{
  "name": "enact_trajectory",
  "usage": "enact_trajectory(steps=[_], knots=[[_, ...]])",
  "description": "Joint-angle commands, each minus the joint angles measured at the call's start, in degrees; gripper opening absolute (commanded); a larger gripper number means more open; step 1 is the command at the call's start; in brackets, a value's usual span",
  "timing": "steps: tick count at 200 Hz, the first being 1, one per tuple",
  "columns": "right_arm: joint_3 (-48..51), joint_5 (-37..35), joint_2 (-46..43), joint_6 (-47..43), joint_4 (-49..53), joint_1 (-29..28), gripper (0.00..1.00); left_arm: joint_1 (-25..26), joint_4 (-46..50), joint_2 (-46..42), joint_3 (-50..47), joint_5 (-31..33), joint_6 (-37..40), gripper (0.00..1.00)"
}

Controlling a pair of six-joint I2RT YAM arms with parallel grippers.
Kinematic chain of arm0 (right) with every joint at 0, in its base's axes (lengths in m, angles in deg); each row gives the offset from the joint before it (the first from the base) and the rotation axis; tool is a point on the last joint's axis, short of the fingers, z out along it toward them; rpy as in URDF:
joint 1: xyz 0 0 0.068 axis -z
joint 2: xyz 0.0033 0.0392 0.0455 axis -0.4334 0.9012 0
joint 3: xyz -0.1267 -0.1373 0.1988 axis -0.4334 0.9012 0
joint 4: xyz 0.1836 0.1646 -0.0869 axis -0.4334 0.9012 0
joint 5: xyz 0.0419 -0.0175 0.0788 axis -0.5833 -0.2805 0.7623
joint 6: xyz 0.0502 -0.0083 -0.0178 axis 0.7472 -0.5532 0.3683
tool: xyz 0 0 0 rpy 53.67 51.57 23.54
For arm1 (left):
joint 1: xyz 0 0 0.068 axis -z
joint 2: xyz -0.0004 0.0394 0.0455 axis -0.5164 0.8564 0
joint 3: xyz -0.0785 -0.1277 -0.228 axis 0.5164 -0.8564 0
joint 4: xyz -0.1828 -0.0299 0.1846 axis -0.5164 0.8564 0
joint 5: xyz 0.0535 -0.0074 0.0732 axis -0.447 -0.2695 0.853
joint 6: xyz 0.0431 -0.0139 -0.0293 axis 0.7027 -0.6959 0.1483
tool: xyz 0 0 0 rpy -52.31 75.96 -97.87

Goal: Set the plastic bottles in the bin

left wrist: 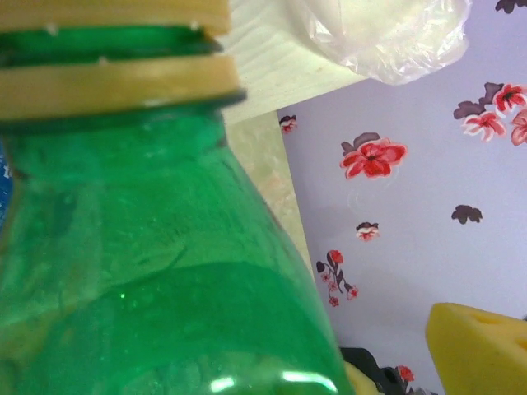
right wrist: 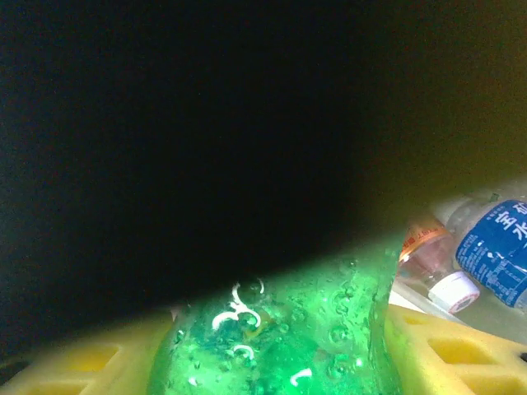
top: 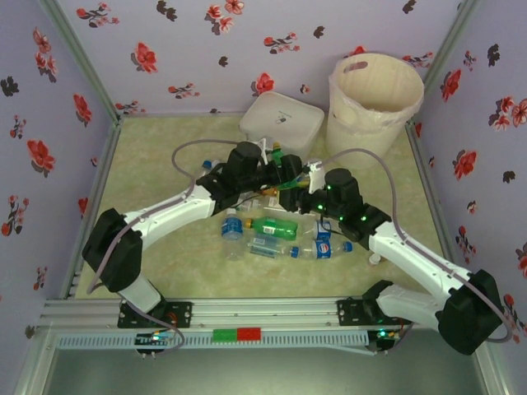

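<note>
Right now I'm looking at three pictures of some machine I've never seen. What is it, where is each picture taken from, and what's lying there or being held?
These are two robot arms bolted at the near edge of a pale table, each ending in a two-finger gripper. The wide picture comes from a fixed camera above and behind them; the other two come from wrist cameras. Small plastic bottles lie between the arms. At the back stand a tall round cream-white bin with a bag liner and a flat square white case. The right gripper has yellow foam pads pressing both sides of a green plastic bottle. Whether the left gripper grips anything, I cannot tell.
</note>
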Motion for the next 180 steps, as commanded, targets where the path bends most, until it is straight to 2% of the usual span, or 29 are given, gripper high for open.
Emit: enact_trajectory(steps=[1, 41, 94, 148, 180], knots=[[1.1, -0.9, -1.4, 1.3, -1.8, 1.5, 0.36, -1.5, -0.3, -1.0, 0.6, -0.8, 1.7, 1.00], [2.0, 0.0, -1.6, 2.0, -1.7, 6.8, 0.36, -6.0, 7.3, -7.4, -1.4, 6.7, 8.2, 1.00], [-5.4, -0.1, -1.4, -1.2, 4.6, 15.4, 0.36, -10.7, 18.6, -15.9, -7.0, 23.5, 16.8, 1.00], [-23.6, 0.6, 5.4, -2.9, 12.0, 24.4, 0.36, -12.1, 19.5, -15.6, -13.9, 24.4, 14.4, 0.99], [-34.6, -3.0, 10.9, -2.6, 13.8, 28.4, 0.36, -12.1, 20.1, -13.6, -14.2, 24.6, 12.8, 1.00]])
